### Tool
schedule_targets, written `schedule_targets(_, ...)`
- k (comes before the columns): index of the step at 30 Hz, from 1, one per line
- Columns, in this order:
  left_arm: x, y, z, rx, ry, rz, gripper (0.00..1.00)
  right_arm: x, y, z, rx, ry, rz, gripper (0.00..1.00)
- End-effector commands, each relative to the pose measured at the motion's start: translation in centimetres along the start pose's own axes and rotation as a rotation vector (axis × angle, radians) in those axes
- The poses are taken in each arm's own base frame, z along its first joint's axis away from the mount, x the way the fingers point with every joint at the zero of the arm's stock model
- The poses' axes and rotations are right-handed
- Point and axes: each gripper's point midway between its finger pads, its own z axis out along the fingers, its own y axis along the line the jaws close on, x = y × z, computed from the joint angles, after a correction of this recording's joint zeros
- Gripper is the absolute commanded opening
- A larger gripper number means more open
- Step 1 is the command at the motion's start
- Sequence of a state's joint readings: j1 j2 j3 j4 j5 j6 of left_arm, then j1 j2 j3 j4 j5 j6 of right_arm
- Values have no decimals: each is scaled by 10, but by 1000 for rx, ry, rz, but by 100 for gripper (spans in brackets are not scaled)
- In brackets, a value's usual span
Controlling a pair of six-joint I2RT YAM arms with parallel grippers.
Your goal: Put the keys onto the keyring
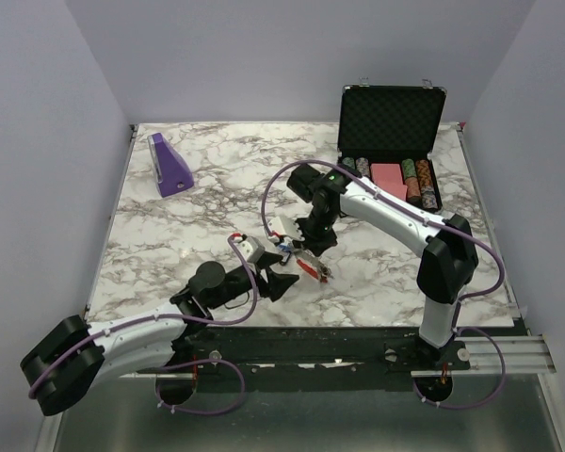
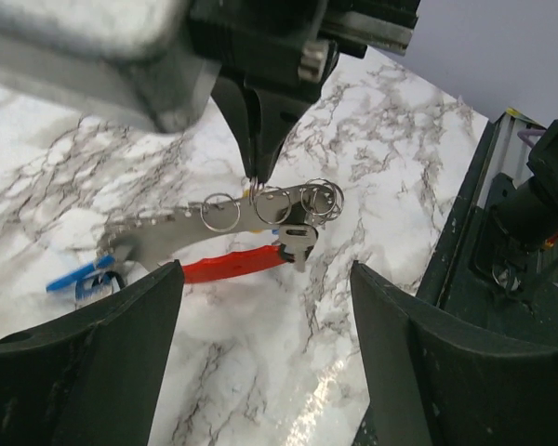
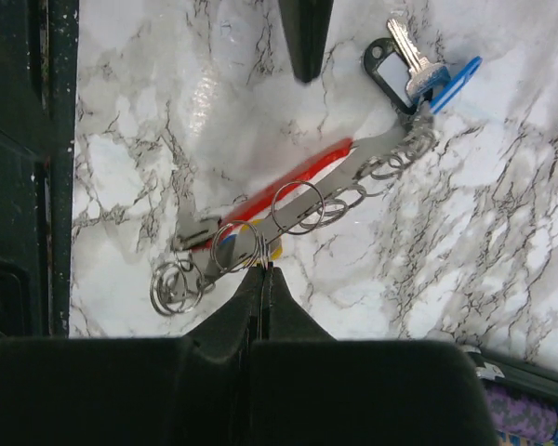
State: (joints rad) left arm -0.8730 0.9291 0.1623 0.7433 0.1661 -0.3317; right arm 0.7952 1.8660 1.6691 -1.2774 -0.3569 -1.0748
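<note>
My left gripper (image 2: 265, 372) points almost sideways above the table, jaws wide apart — my right gripper (image 3: 263, 269), just ahead of it, points down, fingers pressed together.

1. Bench top (image 1: 169, 245): white marble pattern, grey veining, glossy.
2. Purple wedge (image 1: 170, 166): stands near the far-left corner, well apart from the case.
3. Black case (image 1: 391, 122): at the far-right corner, lid raised upright, dark foam lining.
4. Poker chips (image 1: 421, 181): rowed on edge in the case tray, flanking a pink block (image 1: 388, 177).
</note>
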Motion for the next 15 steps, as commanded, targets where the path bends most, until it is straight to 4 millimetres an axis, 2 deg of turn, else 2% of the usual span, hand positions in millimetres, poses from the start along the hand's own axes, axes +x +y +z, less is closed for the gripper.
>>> schedule_targets(1, -22, -13, 16, 87, -127, 64, 75, 0, 2, -15, -5, 58, -16, 1)
schedule_targets(4, -22, -9, 22, 71, -172, 32, 73, -3, 1, -19, 0, 49, -14, 1)
schedule_targets(11, -26, -9, 28, 93, -273, -1, 62, -2, 9, -15, -32, 41, -5, 1)
schedule_targets(15, -27, -2, 30, 55, -277, -8, 62, -2, 12, -13, -43, 29, -3, 1)
